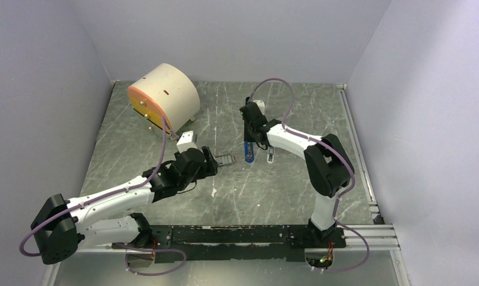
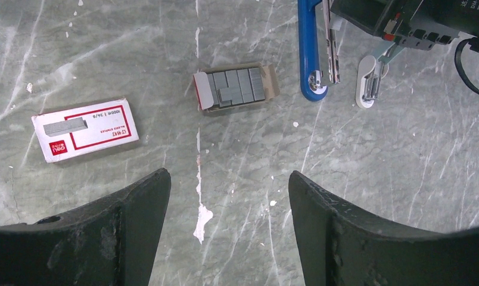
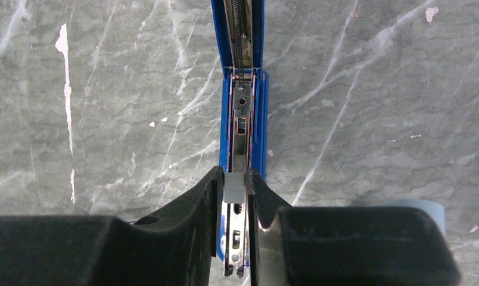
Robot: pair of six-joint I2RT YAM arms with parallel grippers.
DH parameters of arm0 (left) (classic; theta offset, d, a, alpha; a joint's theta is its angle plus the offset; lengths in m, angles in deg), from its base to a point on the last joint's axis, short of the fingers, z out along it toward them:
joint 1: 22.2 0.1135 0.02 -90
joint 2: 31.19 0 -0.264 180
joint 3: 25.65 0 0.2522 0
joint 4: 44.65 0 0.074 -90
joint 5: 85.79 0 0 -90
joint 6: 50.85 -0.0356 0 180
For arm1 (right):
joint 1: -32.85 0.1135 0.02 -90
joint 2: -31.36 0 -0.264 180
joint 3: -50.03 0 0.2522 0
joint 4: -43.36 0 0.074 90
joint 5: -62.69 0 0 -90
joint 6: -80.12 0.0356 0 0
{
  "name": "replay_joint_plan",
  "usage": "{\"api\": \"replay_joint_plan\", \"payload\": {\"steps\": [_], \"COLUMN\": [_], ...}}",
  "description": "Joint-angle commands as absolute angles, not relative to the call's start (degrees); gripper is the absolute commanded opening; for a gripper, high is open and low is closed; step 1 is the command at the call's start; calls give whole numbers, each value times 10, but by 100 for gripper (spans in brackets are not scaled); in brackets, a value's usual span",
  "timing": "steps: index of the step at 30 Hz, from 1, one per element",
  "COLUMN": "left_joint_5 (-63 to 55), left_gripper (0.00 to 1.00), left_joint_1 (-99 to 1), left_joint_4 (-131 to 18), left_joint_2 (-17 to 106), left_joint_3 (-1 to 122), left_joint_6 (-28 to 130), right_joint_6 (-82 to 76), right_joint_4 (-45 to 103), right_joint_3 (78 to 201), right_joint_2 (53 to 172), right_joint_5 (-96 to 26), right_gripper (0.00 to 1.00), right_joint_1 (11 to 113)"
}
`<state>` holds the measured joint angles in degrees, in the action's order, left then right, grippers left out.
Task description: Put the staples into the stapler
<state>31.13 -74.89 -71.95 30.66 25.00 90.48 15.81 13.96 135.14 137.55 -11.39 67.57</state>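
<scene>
Right claw: fingers together, clamped on a short grey staple strip, as far as the wrist view shows. The stapler lies directly beneath and ahead of this claw, opened flat on the worktop. Its long axis runs straight away from the claw, in line with the gap between the fingers. The held strip sits over the middle of the metal channel; whether it is touching the rail cannot be told.

Left claw: fingers wide apart, holding nothing. The staples lie in an open cardboard tray straight ahead of it, the tray's long side across its line of reach. A red-and-white box lies ahead to its left.

Assessment: the right arm is the nearer to the stapler and holds the strip already lengthwise with the channel. The coming move appears to depend on keeping strip and channel parallel. A sideways offset would likely seat the strip on the blue wall.
</scene>
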Motion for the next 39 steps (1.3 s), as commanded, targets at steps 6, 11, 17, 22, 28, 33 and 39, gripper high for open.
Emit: {"api": "replay_joint_plan", "payload": {"steps": [6, 11, 17, 22, 28, 33, 39], "left_joint_5": [304, 304, 306, 305, 304, 304, 305], "left_gripper": [77, 77, 77, 77, 77, 77, 77], "left_joint_1": [-746, -745, -745, -745, -746, -745, -746], "left_joint_4": [-699, -698, -700, -699, -699, -700, -702], "left_joint_2": [305, 308, 308, 309, 309, 307, 303], "left_joint_3": [244, 245, 245, 244, 243, 241, 240], "left_joint_6": [902, 902, 901, 901, 901, 904, 906], "right_joint_6": [152, 153, 150, 150, 148, 143, 137], "right_joint_4": [144, 144, 145, 144, 144, 143, 143], "right_joint_3": [1346, 1344, 1345, 1344, 1342, 1335, 1325], "right_joint_2": [1382, 1384, 1388, 1391, 1390, 1387, 1378], "right_joint_5": [-99, -102, -105, -107, -107, -109, -113], "right_gripper": [23, 23, 23, 23, 23, 23, 24], "right_joint_1": [672, 673, 672, 672, 673, 672, 673]}}
